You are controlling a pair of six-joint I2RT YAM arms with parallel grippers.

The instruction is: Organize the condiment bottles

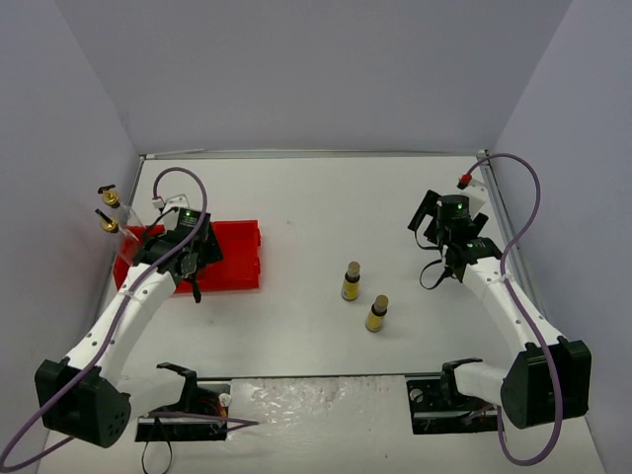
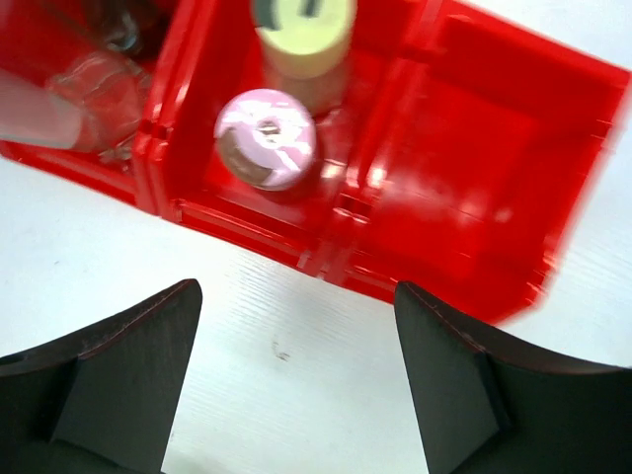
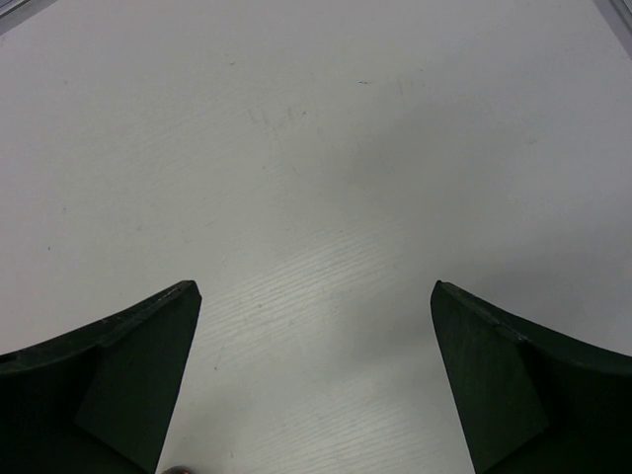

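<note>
Left gripper [image 2: 296, 288]: jaws spread wide, nothing between them. It hung over the near rim of the red tray [image 2: 474, 197], with white desk [image 1: 326, 207] showing under the fingertips.

Tray position: at the desk's left edge, close to the left wall, with the left arm over its left half in the top view.

Contents seen from the left wrist:
- The pink-capped bottle [image 2: 265, 138] stood upright just inside the near wall.
- The yellow-capped bottle [image 2: 301, 35] stood just behind it, partly cut off by the frame. I could not tell whether a divider ran between them.
- The clear glass bottles [image 2: 59, 99] were in the end section beyond a partition, blurred. Their gold spouts [image 1: 107, 210] rose at the tray's left end in the top view.

Outside the tray: two small yellow bottles with brown caps, one [image 1: 351, 281] and another [image 1: 376, 313], stood upright on the desk. They were near each other but apart. A wide stretch of desk lay between them and the tray's right wall.

Right gripper [image 3: 316, 286]: jaws spread, holding nothing, over bare desk near the right edge and well apart from both small bottles.
</note>
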